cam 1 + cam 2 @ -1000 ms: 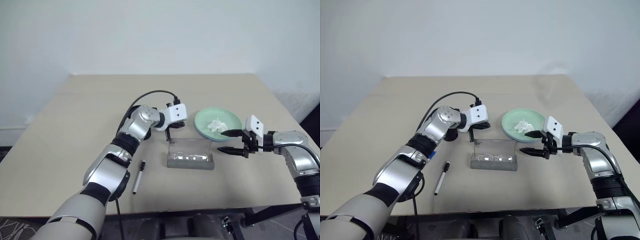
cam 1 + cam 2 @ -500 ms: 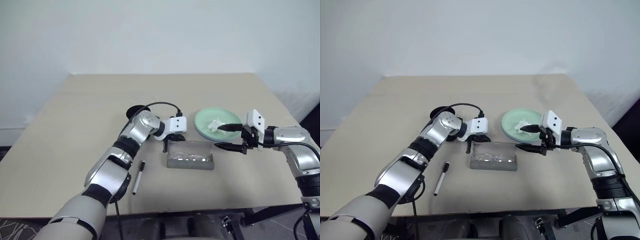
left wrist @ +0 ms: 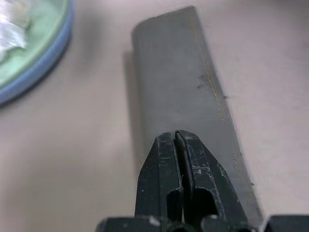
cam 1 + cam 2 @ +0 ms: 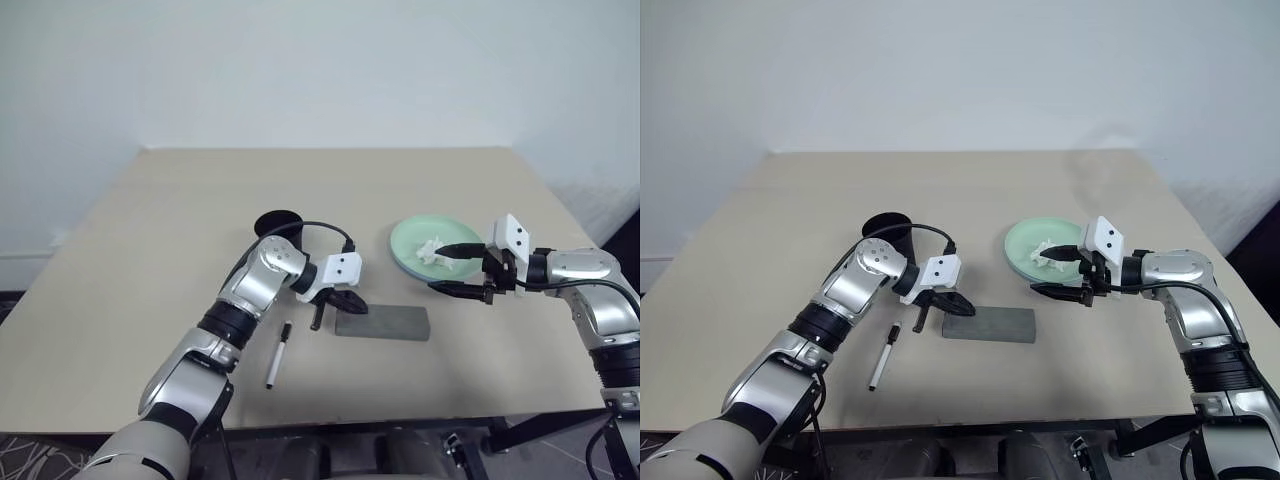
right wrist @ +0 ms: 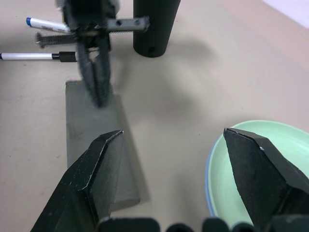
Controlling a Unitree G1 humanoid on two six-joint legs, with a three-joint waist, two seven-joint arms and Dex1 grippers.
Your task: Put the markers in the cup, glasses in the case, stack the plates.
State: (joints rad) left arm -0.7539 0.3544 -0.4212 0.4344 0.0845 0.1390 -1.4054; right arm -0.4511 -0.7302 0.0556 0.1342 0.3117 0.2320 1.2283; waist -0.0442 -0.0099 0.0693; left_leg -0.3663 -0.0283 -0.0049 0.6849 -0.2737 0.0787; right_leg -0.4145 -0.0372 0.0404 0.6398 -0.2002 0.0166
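Observation:
The grey case (image 4: 384, 322) lies shut on the table, and the glasses are hidden. My left gripper (image 4: 358, 306) is shut and empty, its tips just over the case's left end (image 3: 193, 96). A white marker with a black cap (image 4: 276, 354) lies left of the case. A blue-capped marker (image 5: 46, 23) lies beside it. Behind them stands the black cup (image 4: 278, 222). The mint green plate (image 4: 410, 245) sits on the light blue plate (image 3: 34, 79). My right gripper (image 4: 455, 270) hangs open and empty at the plates' near edge.
A crumpled white tissue (image 4: 436, 248) lies in the green plate. The table's front edge (image 4: 400, 418) runs close below the case. Bare tabletop (image 4: 180, 220) stretches to the left and toward the back wall.
The case's lid went from standing open to shut, covering the glasses. My left gripper drew back and down to the case's left end. The right gripper rose a little.

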